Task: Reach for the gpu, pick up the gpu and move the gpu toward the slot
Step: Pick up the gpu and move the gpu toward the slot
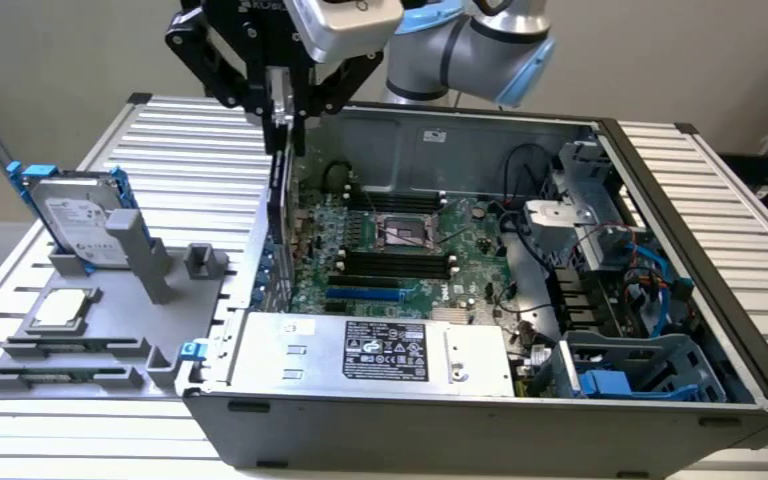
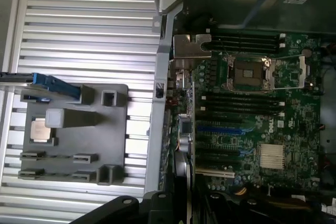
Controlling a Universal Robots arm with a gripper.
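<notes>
The end effector [image 1: 281, 118] hangs over the back wall of the open case [image 1: 491, 420], on the exterior view's left part of it, its dark fingers [image 1: 277, 105] pointing down and pinching the gpu [image 1: 277, 190]. The gpu shows edge-on as a thin dark card dropping from the fingertips along the case's left wall, above the motherboard [image 1: 411, 250]. In the wrist view the gpu [image 2: 188, 119] runs as a narrow edge beside the motherboard [image 2: 252, 108], with its silver bracket [image 2: 190, 45] at the far end and the fingers [image 2: 168, 205] closed around the near end. It sits just beside the case wall, over the row of expansion slots; whether it touches a slot I cannot tell.

Left of the case in the exterior view, a grey fixture [image 1: 104, 320] lies on the slatted table [image 1: 184, 150]. A hard drive [image 1: 80, 220] with blue rails stands upright in it, and a square processor [image 1: 64, 310] lies flat in front. The power supply [image 1: 371, 350] fills the case's near corner
</notes>
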